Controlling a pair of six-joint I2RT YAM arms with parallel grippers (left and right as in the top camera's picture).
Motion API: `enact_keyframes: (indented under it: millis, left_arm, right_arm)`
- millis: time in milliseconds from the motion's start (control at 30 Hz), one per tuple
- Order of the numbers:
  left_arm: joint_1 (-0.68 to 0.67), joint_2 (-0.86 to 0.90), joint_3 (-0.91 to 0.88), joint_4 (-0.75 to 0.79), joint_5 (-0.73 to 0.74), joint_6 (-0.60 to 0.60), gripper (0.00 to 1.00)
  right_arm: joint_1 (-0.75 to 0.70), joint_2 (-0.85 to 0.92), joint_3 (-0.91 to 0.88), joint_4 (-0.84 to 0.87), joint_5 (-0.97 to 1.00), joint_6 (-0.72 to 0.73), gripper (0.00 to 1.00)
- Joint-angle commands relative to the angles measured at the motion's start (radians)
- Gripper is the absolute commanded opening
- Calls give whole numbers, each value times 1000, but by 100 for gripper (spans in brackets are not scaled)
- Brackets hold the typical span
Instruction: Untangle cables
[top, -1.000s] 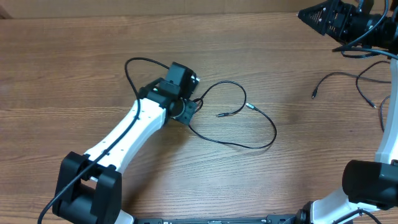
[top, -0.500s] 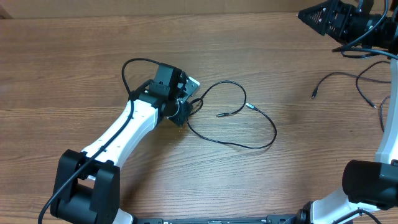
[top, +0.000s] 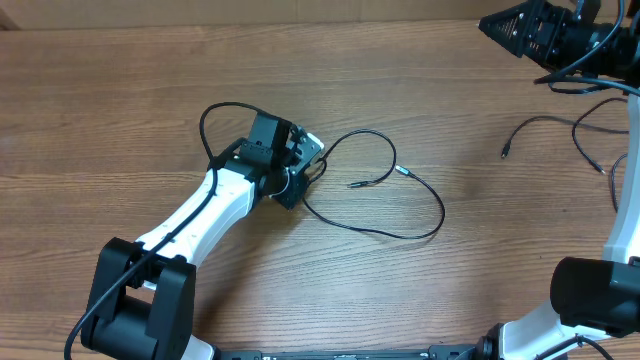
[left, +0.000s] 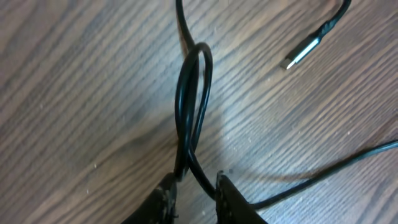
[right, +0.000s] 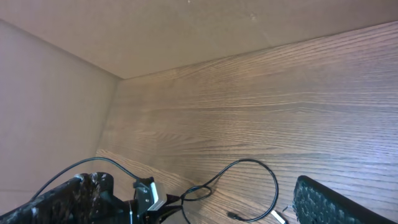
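One thin black cable (top: 420, 190) lies mid-table in a wide loop, its two silvery plug ends (top: 400, 170) close together. My left gripper (top: 303, 172) is down at the loop's left end. In the left wrist view its jaws (left: 194, 183) stand open by a narrow gap, with two strands of a small cable loop (left: 193, 93) running between the fingertips (left: 227, 194) and one plug (left: 301, 53) lying beyond. Another cable (top: 545, 122) lies at the far right. My right gripper (top: 520, 30) hangs wide open and empty, high at the back right.
Thicker black cords run along both arms. The left arm (top: 200, 215) stretches from the near-left base towards the middle. The right arm's base (top: 590, 295) stands at the near right. A brown wall (right: 186, 31) closes off the back of the wooden table (top: 120, 100).
My left gripper has come down a little at the cable's left end, and its jaws have narrowed around the strands. The right arm has not moved.
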Motion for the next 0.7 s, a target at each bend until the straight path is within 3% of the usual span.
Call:
enact_keyframes:
  millis: [0,200,667]
  left_arm:
    - [1,-20,-27,35,41,14,24]
    - [1,-20,-39,53,36,15,33]
    - [5,-14,-39,129,17,15,36]
  right_arm:
    - [1,-11,9,-1,-25,-8,100]
    - [1,-11,9,-1,-27,-8,100]
    - [1,-11,9,-16,-87,-42,100]
